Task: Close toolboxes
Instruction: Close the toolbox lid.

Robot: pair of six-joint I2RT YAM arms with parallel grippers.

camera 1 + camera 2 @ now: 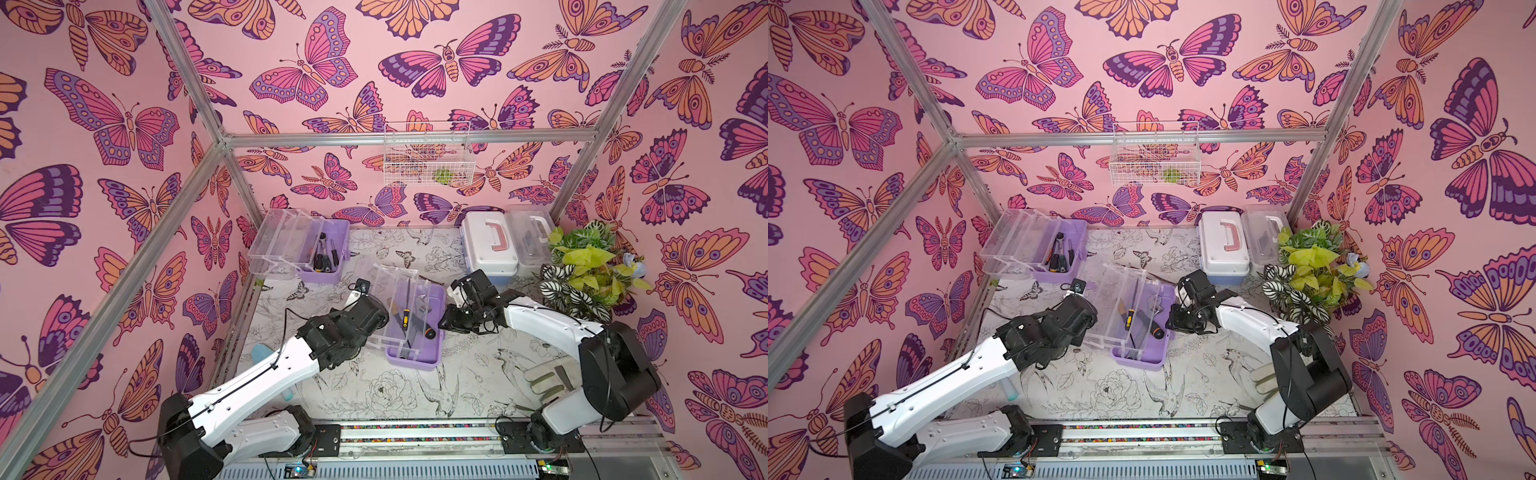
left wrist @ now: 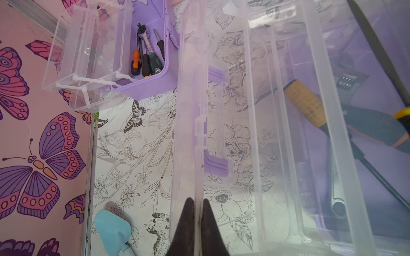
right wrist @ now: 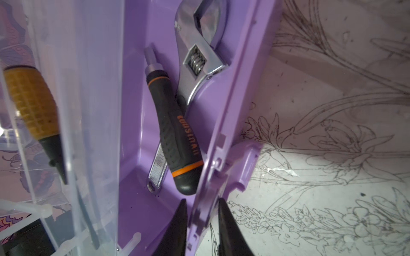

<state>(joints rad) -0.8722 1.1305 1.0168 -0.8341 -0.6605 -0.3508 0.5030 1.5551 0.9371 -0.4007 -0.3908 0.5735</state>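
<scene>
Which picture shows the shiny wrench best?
The right wrist view: the wrench is close and sharp inside the purple toolbox. In both top views it is tiny; the left wrist view blurs it behind clear plastic.

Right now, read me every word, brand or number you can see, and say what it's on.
Nothing reads clearly.
Orange brand lettering on the black screwdriver handle: too distorted to read.
Stamped marks on the wrench handle: too blurred.
No other text shows.

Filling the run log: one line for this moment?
left hand: shut on clear lid | right hand: astride purple toolbox wall | toolbox: open
</scene>
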